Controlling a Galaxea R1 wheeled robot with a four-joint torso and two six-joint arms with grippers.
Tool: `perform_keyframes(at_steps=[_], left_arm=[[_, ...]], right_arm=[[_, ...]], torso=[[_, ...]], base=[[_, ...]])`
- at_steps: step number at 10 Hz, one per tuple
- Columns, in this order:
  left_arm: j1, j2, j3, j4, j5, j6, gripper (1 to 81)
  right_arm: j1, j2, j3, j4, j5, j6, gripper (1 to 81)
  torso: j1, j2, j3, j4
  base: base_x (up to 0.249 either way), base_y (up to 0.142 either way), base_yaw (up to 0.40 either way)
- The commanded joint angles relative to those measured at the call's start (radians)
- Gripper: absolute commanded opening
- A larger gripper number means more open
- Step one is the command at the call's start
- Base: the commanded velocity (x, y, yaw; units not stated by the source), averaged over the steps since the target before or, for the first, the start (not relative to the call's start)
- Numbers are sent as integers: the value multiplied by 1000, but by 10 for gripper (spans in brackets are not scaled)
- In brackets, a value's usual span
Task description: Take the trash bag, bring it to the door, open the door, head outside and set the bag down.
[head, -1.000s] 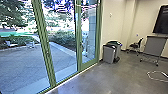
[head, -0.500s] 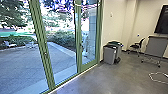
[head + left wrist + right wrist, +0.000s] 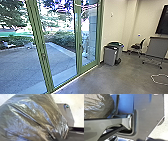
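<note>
The trash bag (image 3: 31, 119), dark and shiny, bulges large in the left wrist view, its plastic gathered into tight folds at the neck, where my left gripper (image 3: 58, 137) is shut on it. Part of the same bag (image 3: 97, 105) shows in the right wrist view, beyond the robot's jointed bar. How my right gripper stands cannot be made out. In the head view, a green-framed glass door (image 3: 78, 55) stands closed ahead, with a small dark handle on its frame.
Grey bins (image 3: 110, 55) stand by the wall right of the glass. Farther right are a black chair (image 3: 137, 47), a wheeled cabinet (image 3: 156, 47) and a white cable (image 3: 160, 75) on the floor. Outside lies a paved yard (image 3: 20, 67) with hedges.
The head camera's picture has shifted: the left green post sits farther left and the bins and chair slightly farther right, as the robot moves.
</note>
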Motion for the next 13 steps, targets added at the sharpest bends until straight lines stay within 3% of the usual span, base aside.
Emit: perform_keyframes(at_steps=[1,8,13], left_arm=[[-61,1,5,1,48,7,10],[-61,5,3,2,48,13,10],[-61,6,5,2,49,13,10]], right_arm=[[52,17,10,-4,-63,-6,811],[54,20,10,-4,-63,-7,811],[54,21,10,-6,-63,-6,811]], torso=[[0,0,0,0],[0,0,0,0],[0,0,0,0]], base=[[157,0,0],[184,0,0],[190,-68,0]])
